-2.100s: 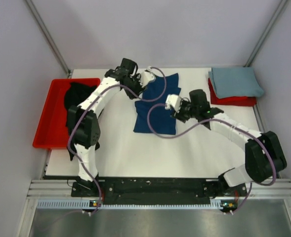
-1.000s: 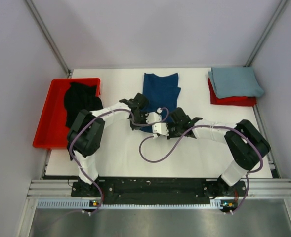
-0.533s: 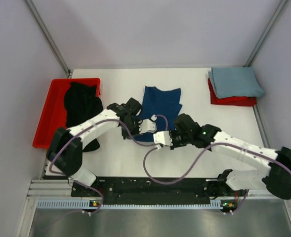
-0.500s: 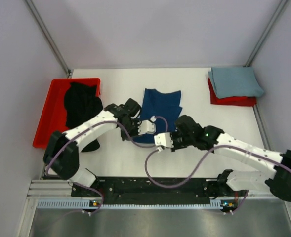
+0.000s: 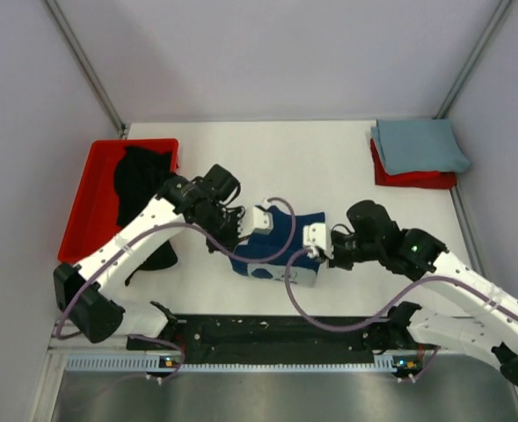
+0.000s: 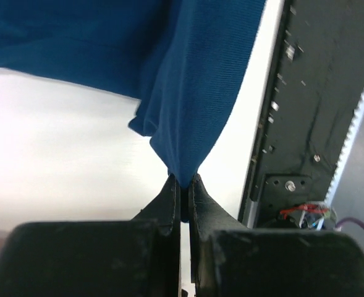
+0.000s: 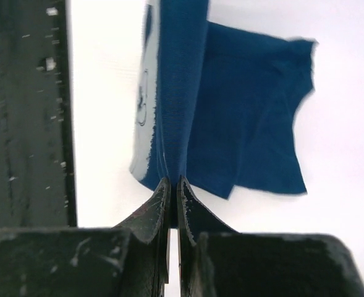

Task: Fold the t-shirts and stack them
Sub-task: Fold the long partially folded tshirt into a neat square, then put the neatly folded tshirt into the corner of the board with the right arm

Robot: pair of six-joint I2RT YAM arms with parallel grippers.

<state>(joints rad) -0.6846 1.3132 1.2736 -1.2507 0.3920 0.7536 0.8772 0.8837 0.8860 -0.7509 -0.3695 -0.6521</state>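
Folding step in hand: the dark navy blue cotton t-shirt (image 5: 280, 253) lies on the white tabletop (image 5: 241, 158) at its near middle, just ahead of the arm bases. Part of its white print (image 5: 260, 272) faces up along the near edge.

The left fingers (image 6: 169, 201) are clenched on a gathered corner of the navy cloth, which fans out from the pinch. The right fingers (image 7: 162, 198) are likewise pinched on a doubled edge, with a second layer spread beyond it. In the top view the two grips sit at opposite sides of the shirt, the cloth between them raised and taut.

Judgement: fold not yet laid. The next move calls for both arms to travel together, keeping the span taut, then lay the held edge squarely over the resting part before letting go.

Containers: the rigid red plastic tray (image 5: 81, 207) at the left holds a crumpled black t-shirt (image 5: 140, 183). Far right corner — a folded pale grey-blue t-shirt (image 5: 419, 145) sits on a flat red item (image 5: 410, 179); cannot tell what that is.
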